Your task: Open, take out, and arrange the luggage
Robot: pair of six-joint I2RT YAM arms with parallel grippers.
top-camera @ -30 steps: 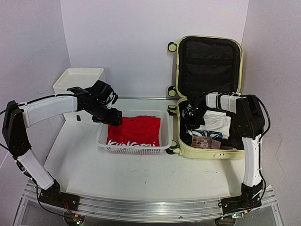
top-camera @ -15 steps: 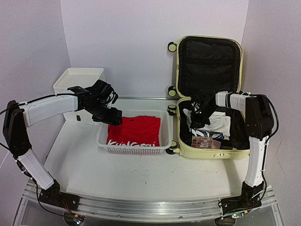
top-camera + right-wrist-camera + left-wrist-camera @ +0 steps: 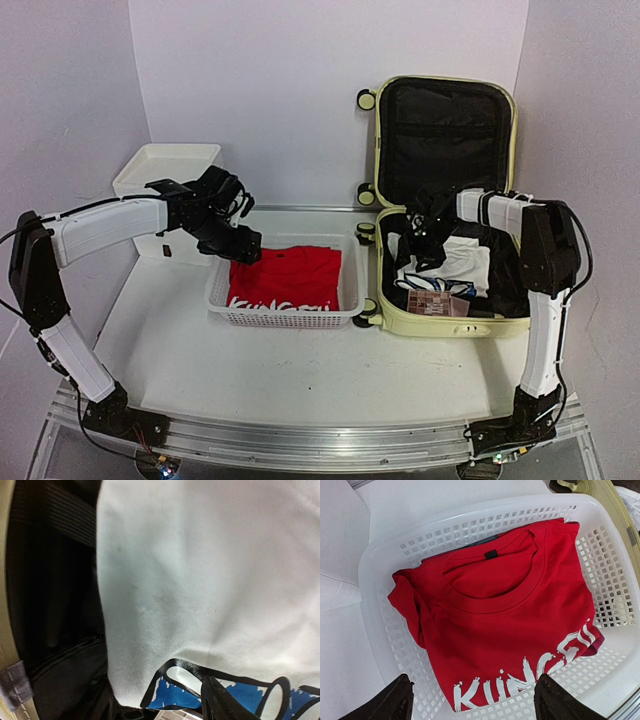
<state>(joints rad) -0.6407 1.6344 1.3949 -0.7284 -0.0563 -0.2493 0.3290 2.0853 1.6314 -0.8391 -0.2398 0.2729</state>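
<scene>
Showing the luggage [image 3: 440, 327] open at the table's right side, lid raised. A red shirt [image 3: 505, 625] lies folded in the white basket [image 3: 280, 318] just beside it. A white shirt [image 3: 462, 262] and smaller items are yet to come out. The left gripper [image 3: 472, 690] hovers above the basket, fingers spread and empty. The right gripper [image 3: 428, 228] reaches over the white shirt; its grip cannot be told.

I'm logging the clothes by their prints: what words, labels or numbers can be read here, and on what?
"KING", further letters hidden: white print on the red T-shirt in the basket.
Black neck tag: nothing legible.
Brown packet in the luggage: print too small to read.
</scene>
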